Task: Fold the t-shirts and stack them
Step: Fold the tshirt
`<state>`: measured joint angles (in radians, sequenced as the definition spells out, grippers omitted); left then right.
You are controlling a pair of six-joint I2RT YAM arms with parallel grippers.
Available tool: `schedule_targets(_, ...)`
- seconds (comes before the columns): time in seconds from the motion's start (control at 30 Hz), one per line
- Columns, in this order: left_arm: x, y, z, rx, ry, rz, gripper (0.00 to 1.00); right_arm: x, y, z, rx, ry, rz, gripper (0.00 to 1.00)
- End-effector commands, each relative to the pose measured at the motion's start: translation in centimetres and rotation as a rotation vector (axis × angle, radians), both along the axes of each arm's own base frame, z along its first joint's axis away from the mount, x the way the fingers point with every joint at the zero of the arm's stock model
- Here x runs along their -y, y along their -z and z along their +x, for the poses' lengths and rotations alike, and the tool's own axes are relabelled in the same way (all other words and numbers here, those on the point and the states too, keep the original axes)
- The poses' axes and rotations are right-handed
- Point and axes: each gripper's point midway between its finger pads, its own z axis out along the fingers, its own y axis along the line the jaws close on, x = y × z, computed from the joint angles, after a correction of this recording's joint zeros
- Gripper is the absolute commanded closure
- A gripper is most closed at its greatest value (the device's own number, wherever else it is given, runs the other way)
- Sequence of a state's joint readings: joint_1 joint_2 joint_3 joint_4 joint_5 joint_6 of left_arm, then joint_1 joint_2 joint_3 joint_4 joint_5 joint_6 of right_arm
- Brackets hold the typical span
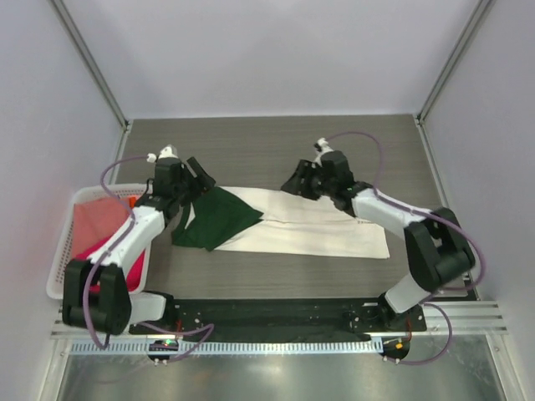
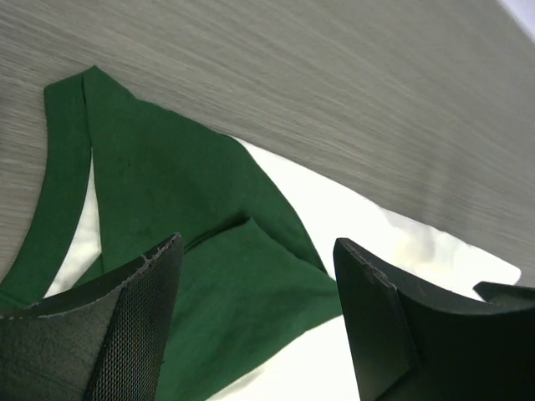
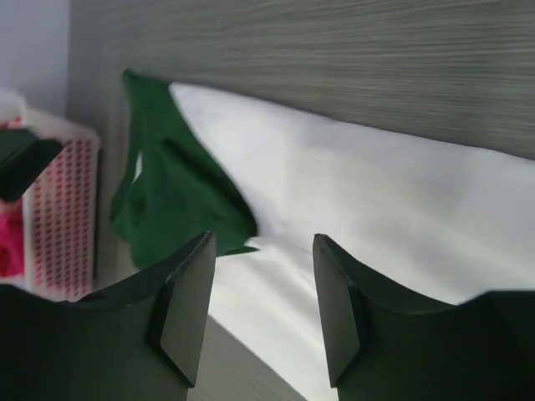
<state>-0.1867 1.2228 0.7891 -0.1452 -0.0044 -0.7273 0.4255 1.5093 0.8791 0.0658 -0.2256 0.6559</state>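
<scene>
Top view, shirt: cream shirt point(image 1: 318, 234) lies flat across mid table point(image 1: 276, 142), w/ green cloth point(image 1: 219, 217) bunched over its left end.
Top view, basket: white basket point(image 1: 63, 251) at far left, pink shirts point(image 1: 96, 225) inside.
Top view, arms: left gripper point(image 1: 196, 180) just past the green cloth's far edge; right gripper point(image 1: 294, 185) at the cream shirt's far edge.
Left wrist, jaws: left gripper point(image 2: 257, 242) fingers wide apart, nothing clamped.
Left wrist, cloth: green cloth point(image 2: 167, 175) seen between and beyond the fingers, cream shirt point(image 2: 351, 209) to its right.
Right wrist, jaws: right gripper point(image 3: 263, 242) fingers apart, holding nothing.
Right wrist, cloth: cream shirt point(image 3: 376, 200) fills the gap; green cloth point(image 3: 175, 200) just off the left finger.
</scene>
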Motion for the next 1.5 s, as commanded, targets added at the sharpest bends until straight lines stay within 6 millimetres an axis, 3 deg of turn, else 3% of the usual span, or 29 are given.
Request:
schedule_targets(0.0,0.1,2.5,1.0,-0.140,-0.010,-0.010,0.27,-7.7,-3.2,1.0,0.074,-0.265,0.125,0.44)
schedule_targets(0.07,0.2,2.7,2.2,-0.155,-0.014,-0.023,0.27,-9.8,-2.1,1.4,0.053,-0.332,0.132,0.44)
schedule_targets(0.1,0.4,3.1,2.5,-0.169,-0.006,-0.032,0.27,-11.1,-3.3,1.8,0.069,-0.382,0.158,0.43)
schedule_targets(0.13,0.9,3.8,3.2,-0.199,0.005,-0.050,0.27,-12.0,-1.0,2.0,0.028,-0.412,0.151,0.43)
schedule_targets(0.2,1.4,5.7,3.4,-0.270,0.021,-0.064,0.28,-14.2,0.2,2.3,0.005,-0.475,0.162,0.42)
schedule_targets(0.3,1.7,6.7,4.2,-0.308,0.013,-0.075,0.28,-16.6,0.5,2.4,0.003,-0.529,0.191,0.42)
schedule_targets(0.33,1.7,7.8,4.3,-0.341,-0.002,-0.083,0.28,-17.1,2.1,2.3,-0.031,-0.540,0.189,0.42)
schedule_targets(0.4,1.5,8.5,4.5,-0.369,-0.020,-0.088,0.28,-18.3,2.4,2.1,-0.045,-0.568,0.203,0.42)
schedule_targets(0.53,0.3,10.2,4.6,-0.439,-0.091,-0.067,0.28,-19.3,4.9,0.7,-0.114,-0.630,0.228,0.43)
schedule_targets(0.7,-0.4,12.1,4.9,-0.512,-0.116,-0.023,0.29,-19.2,6.3,-1.1,-0.153,-0.673,0.270,0.44)
schedule_targets(0.87,-2.1,13.5,4.9,-0.538,-0.162,0.069,0.29,-18.4,6.1,-3.1,-0.148,-0.715,0.292,0.45)
schedule_targets(1.13,-2.6,14.7,4.8,-0.570,-0.155,0.116,0.29,-17.6,2.7,-7.6,-0.130,-0.881,0.443,0.49)
schedule_targets(1.27,-2.6,15.0,4.9,-0.575,-0.145,0.118,0.29,-16.6,2.0,-10.3,-0.128,-0.940,0.440,0.50)
schedule_targets(1.3,-2.6,15.0,4.9,-0.575,-0.144,0.119,0.29,-15.7,3.2,-11.4,-0.154,-0.947,0.409,0.50)
schedule_targets(1.37,-2.7,14.9,5.0,-0.569,-0.147,0.123,0.29,-15.0,2.5,-12.7,-0.130,-0.969,0.386,0.51)
schedule_targets(1.4,-2.8,14.8,5.0,-0.565,-0.148,0.127,0.29,-14.0,3.7,-14.0,-0.161,-0.975,0.353,0.51)
schedule_targets(1.47,-2.9,14.7,5.1,-0.560,-0.151,0.132,0.29,-13.1,3.3,-15.1,-0.133,-0.980,0.307,0.50)
